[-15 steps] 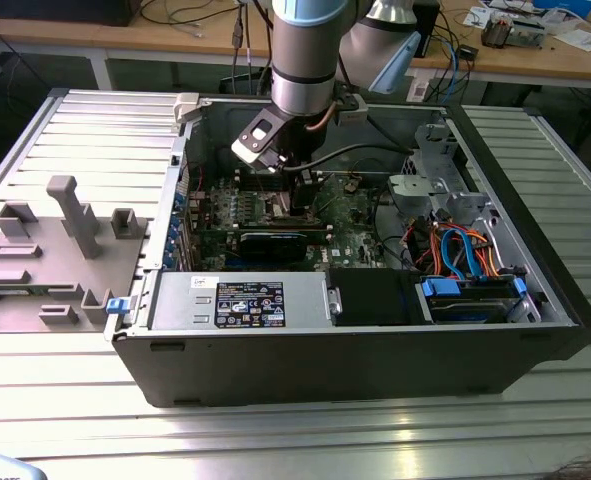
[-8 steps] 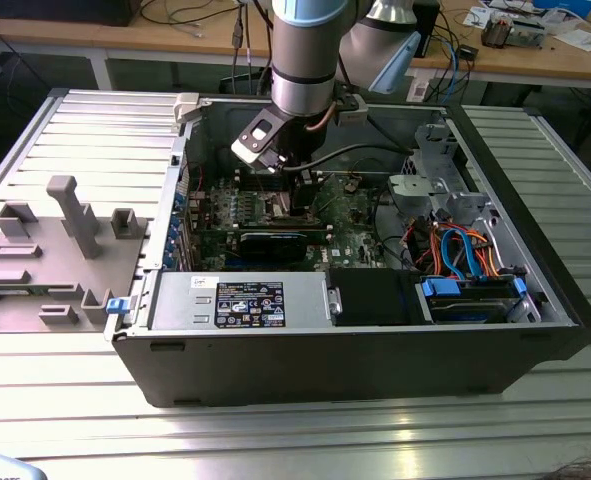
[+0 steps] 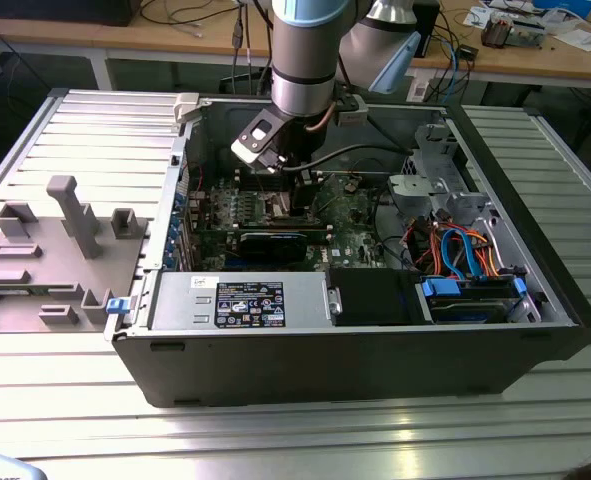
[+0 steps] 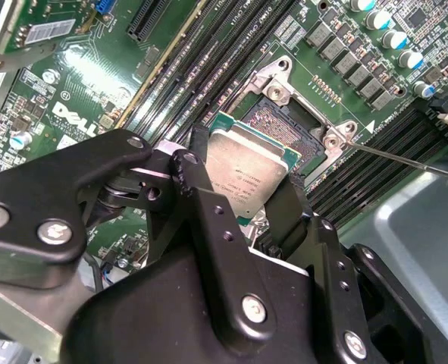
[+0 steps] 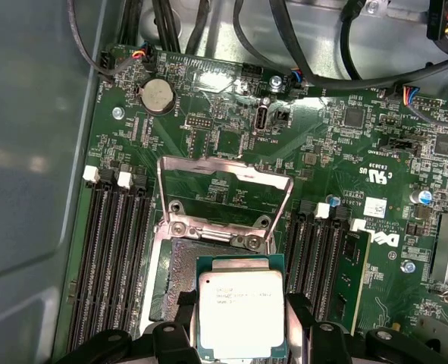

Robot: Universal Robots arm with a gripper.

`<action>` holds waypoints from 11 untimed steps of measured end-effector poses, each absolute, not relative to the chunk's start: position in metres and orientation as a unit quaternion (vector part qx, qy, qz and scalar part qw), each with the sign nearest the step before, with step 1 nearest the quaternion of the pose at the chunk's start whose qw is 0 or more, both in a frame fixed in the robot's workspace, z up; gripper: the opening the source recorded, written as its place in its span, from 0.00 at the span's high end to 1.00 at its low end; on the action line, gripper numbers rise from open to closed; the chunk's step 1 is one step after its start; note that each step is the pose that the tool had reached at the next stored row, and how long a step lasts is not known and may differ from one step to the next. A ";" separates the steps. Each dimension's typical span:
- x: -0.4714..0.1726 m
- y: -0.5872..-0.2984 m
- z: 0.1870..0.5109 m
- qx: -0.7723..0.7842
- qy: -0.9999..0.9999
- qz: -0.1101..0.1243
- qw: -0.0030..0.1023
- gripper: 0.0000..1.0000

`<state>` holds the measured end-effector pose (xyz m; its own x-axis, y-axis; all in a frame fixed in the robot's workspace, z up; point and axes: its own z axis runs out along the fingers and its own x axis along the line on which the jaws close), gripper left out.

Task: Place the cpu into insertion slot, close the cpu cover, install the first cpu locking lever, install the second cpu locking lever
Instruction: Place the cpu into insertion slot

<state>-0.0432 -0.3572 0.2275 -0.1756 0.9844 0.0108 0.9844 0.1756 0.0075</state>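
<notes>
The chip [image 5: 241, 311] is pinched between the black fingers [image 4: 201, 205] of the gripper [image 4: 239, 186], one on each of two opposite edges. The jaws are closed to the chip's width.

In the first wrist view the chip hangs over the edge of the socket [image 5: 180, 269] that is farthest from the hinge, and it covers part of the opening. The socket's dark pin field shows between the chip and the hinge. In the second wrist view the chip looks slightly tilted over the socket [image 4: 284, 125]. I cannot tell whether it touches the socket yet.

In the exterior view the arm [image 3: 305, 50] drops almost straight down into the open computer case [image 3: 355, 360], with its wrist right above the socket area of the green board.

The chip is square, with a dull silver lid carrying faint print and a narrow green border around it.

The cover [image 5: 225, 161], a thin silvery frame with a large window, stands raised at the socket's hinge side. Long black memory slots [image 5: 114, 250] run along both sides of the socket. A thin metal rod [image 4: 405, 159] juts out beside the socket's corner.
</notes>
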 end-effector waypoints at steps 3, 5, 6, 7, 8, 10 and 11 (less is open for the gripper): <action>-0.043 -0.357 0.227 -0.643 -0.766 -0.006 0.002 0.45; -0.043 -0.357 0.227 -0.644 -0.765 -0.007 0.002 0.45; -0.043 -0.356 0.227 -0.644 -0.765 -0.006 0.002 0.45; -0.043 -0.356 0.227 -0.645 -0.764 -0.006 0.002 0.45; -0.043 -0.355 0.227 -0.646 -0.763 -0.006 0.002 0.45; -0.043 -0.354 0.226 -0.650 -0.759 -0.006 0.002 0.45; -0.043 -0.354 0.226 -0.652 -0.758 -0.006 0.002 0.45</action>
